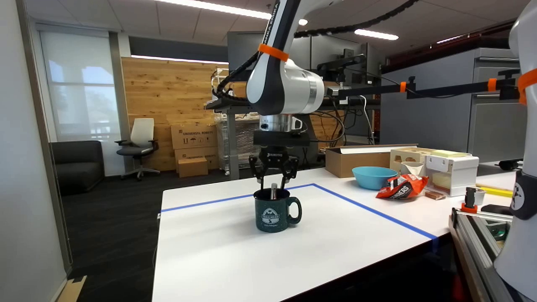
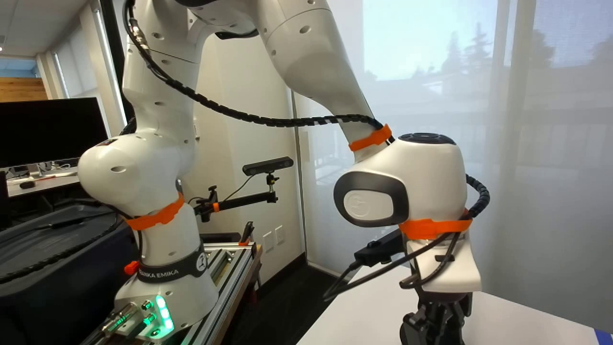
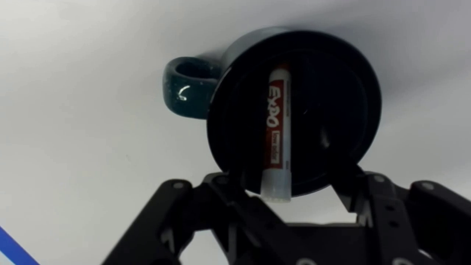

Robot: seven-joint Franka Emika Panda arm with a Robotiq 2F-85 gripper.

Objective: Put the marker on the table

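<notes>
The marker (image 1: 274,191) stands tilted inside the dark green mug (image 1: 272,216), its pale end sticking up past the rim. In the wrist view the marker (image 3: 278,121) shows a white body with a reddish-brown EXPO label; its lower tip is dim inside the mug (image 3: 323,106). The mug stands upright on the white table (image 1: 209,256). My gripper (image 1: 272,186) points down at the mug's mouth, fingers spread on either side of the marker. In the wrist view the gripper (image 3: 289,175) is open, with gaps beside the marker. The fingertips are dark against the mug.
Blue tape (image 1: 369,212) marks lines on the table. The mug's handle (image 1: 295,210) sticks out to one side. A blue bowl (image 1: 373,177), a red bag (image 1: 402,186), a cardboard box (image 1: 356,161) and a white box (image 1: 452,174) stand farther back on the table.
</notes>
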